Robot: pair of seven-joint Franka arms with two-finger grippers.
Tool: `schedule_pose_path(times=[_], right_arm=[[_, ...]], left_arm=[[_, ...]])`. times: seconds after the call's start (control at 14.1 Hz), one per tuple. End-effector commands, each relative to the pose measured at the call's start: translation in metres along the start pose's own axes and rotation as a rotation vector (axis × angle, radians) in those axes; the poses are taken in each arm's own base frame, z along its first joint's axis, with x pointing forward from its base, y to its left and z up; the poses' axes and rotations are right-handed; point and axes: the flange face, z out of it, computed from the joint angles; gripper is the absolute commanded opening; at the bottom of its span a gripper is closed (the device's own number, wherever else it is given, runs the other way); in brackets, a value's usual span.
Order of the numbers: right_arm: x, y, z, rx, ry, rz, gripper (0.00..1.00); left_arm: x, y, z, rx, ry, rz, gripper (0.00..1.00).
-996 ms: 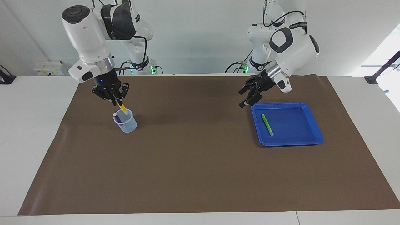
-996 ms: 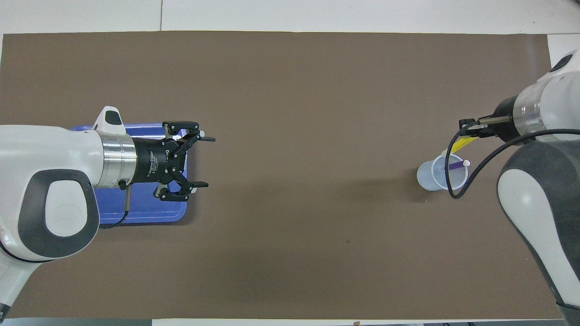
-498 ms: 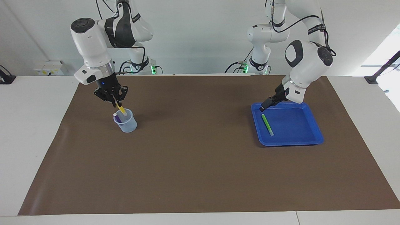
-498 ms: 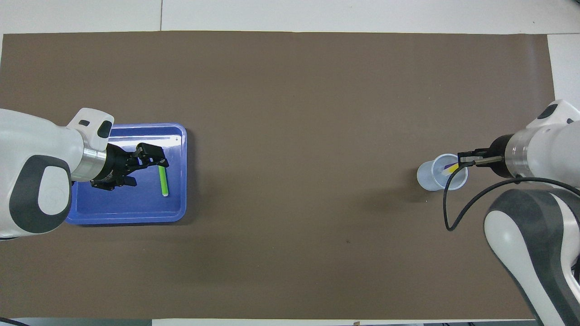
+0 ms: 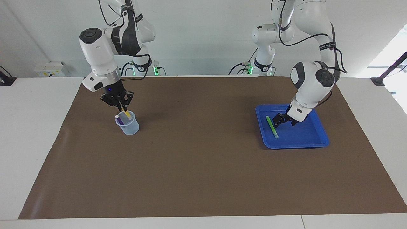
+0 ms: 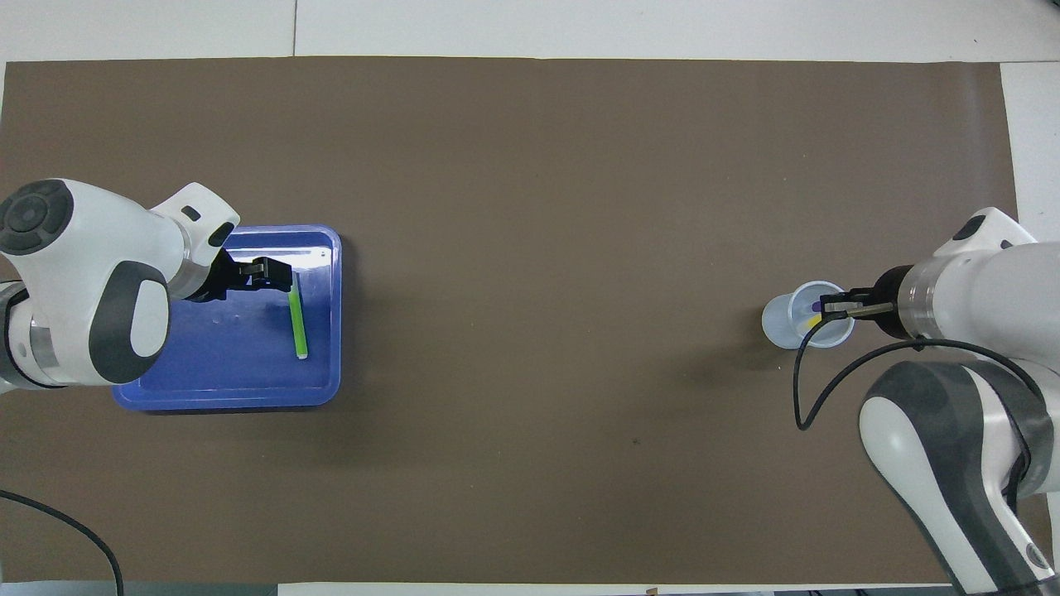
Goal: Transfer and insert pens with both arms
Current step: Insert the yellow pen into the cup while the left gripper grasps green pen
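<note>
Left gripper (image 5: 284, 120) is held low inside the blue tray (image 5: 313, 143), just beside the green pen (image 5: 272, 126), toward the left arm's end of the table from it; its fingers are wide apart. The pen lies flat in the tray, its long axis running roughly toward and away from the robots. Right gripper (image 5: 121, 107) is seen over the clear cup (image 5: 128, 124), clamped on the yellow pen (image 5: 127, 114), whose lower end is already in the cup beside the purple pen (image 5: 118, 120).
</note>
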Motion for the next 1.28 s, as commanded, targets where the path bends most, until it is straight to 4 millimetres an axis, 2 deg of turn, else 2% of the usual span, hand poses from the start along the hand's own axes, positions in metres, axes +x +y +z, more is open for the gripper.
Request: schedule_pose_path(times=[0.0, 0.14, 0.5, 0.64, 0.78, 0.85, 0.92, 1.0, 1.21], right_arm=[[-0.004, 0.004, 0.017, 0.002, 0.011, -0.015, 0.00], [-0.002, 0.004, 0.025, 0.003, 0.010, -0.015, 0.00], [-0.005, 0.004, 0.037, 0.004, -0.010, -0.014, 0.00], [-0.005, 0.004, 0.038, 0.004, -0.012, -0.014, 0.00], [-0.005, 0.004, 0.038, 0.004, -0.013, -0.014, 0.00], [-0.005, 0.004, 0.038, 0.004, -0.015, -0.014, 0.20], [-0.005, 0.005, 0.038, 0.004, -0.016, -0.013, 0.46], [-0.006, 0.005, 0.038, 0.004, -0.019, -0.013, 0.59], [-0.006, 0.006, 0.036, 0.004, -0.024, -0.008, 0.70]], left_arm=[[0.010, 0.004, 0.019, 0.037, 0.008, 0.060, 0.99], [0.010, 0.004, 0.027, 0.035, 0.011, 0.060, 0.88], [0.003, 0.007, 0.034, 0.037, -0.020, 0.056, 0.86], [-0.001, 0.016, 0.037, 0.038, -0.029, 0.061, 0.86], [-0.004, 0.016, 0.039, 0.039, -0.036, 0.060, 0.86], [-0.007, 0.016, 0.040, 0.040, -0.046, 0.063, 0.84], [-0.008, 0.016, 0.041, 0.041, -0.054, 0.061, 0.80], [-0.009, 0.016, 0.041, 0.042, -0.055, 0.063, 0.74], [-0.010, 0.016, 0.042, 0.043, -0.066, 0.062, 0.47]])
